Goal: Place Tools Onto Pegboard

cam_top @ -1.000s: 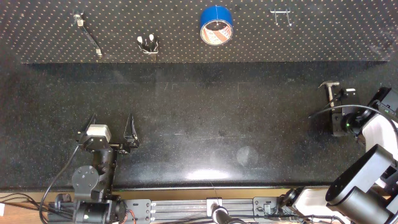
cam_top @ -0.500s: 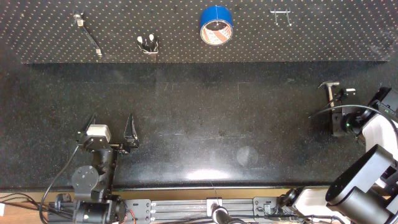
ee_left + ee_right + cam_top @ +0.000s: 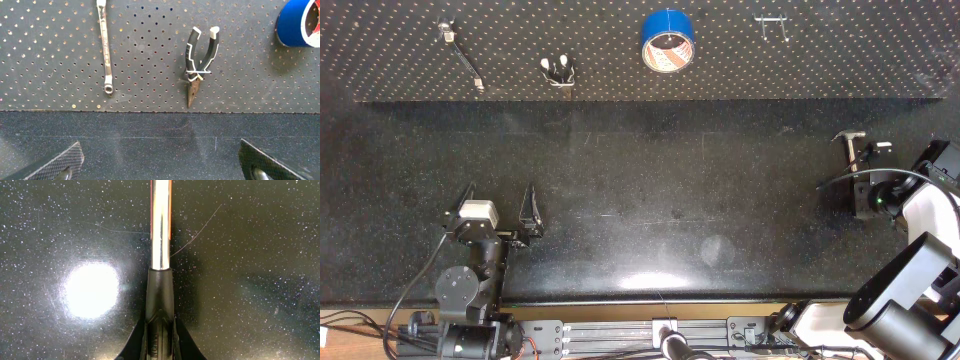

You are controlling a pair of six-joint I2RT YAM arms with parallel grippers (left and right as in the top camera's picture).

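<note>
Noting no motion: your right gripper (image 3: 160,326) stays clamped on the hammer (image 3: 161,230) at 3 o'clock (left gripper (image 3: 500,208) spread wide, empty), hanging pending.

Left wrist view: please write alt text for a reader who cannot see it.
A wrench and pliers hang on a pegboard, with a blue tape roll beside them. Below, the open left gripper is above the black worktop.

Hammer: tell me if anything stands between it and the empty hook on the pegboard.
Nothing visible does. The hammer is in the right gripper near the right edge of the worktop; the stretch up to the empty hook is bare. The blue tape hangs clear of that hook.
</note>
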